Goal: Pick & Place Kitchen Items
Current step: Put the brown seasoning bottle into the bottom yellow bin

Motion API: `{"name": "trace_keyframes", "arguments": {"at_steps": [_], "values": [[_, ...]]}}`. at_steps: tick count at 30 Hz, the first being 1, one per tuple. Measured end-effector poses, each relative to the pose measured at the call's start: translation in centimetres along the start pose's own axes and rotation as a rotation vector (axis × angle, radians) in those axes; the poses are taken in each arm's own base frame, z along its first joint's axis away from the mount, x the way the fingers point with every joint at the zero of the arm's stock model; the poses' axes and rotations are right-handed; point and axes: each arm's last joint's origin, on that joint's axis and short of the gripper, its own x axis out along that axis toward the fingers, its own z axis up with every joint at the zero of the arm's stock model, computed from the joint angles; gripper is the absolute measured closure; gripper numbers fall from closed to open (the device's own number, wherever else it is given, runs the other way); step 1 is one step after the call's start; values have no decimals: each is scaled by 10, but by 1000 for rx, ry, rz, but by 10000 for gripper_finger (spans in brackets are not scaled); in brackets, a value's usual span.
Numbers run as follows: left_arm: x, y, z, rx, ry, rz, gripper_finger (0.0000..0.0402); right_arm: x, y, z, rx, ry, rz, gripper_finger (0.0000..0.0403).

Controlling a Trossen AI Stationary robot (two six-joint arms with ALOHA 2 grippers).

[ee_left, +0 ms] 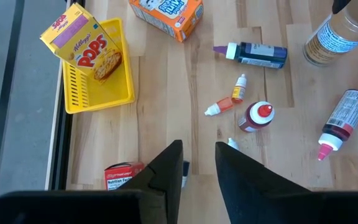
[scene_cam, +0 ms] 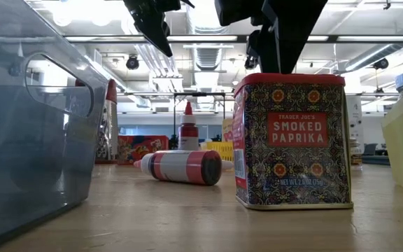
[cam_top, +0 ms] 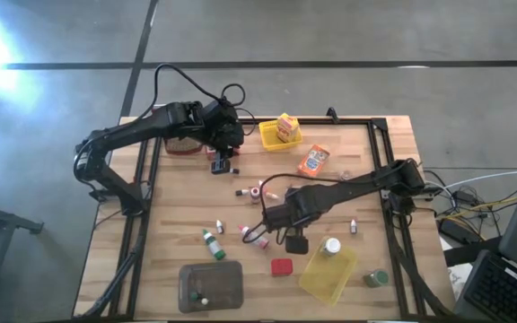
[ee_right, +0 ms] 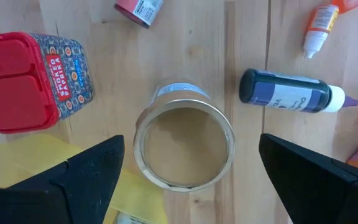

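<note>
Your right gripper [ee_right: 188, 168] is hovering with fingers spread wide over the round tan-lidded jar [ee_right: 184, 144], which is standing beside the red-lidded smoked paprika tin [ee_right: 33, 78]. Your left gripper [ee_left: 197, 171] is hanging near the yellow slotted basket [ee_left: 98, 96], fingers narrowly parted, pinching nothing.

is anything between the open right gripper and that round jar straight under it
Nothing visible. In the right wrist view the right gripper has its fingers spread wide on either side of the jar, with bare wood and the yellow bin's edge in the gaps. The paprika tin and dark blue bottle lie off to the sides, clear of the fingers.
</note>
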Motion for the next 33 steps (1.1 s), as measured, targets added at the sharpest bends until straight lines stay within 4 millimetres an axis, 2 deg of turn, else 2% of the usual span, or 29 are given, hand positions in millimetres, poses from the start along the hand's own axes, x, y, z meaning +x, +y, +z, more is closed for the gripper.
{"name": "trace_keyframes", "arguments": {"at_steps": [24,33], "values": [[0,0,0,0,0,0,300,26,-1,-3,-3,-4,4,35],[0,0,0,0,0,0,302,27,-1,-3,-5,-8,5,35]]}}
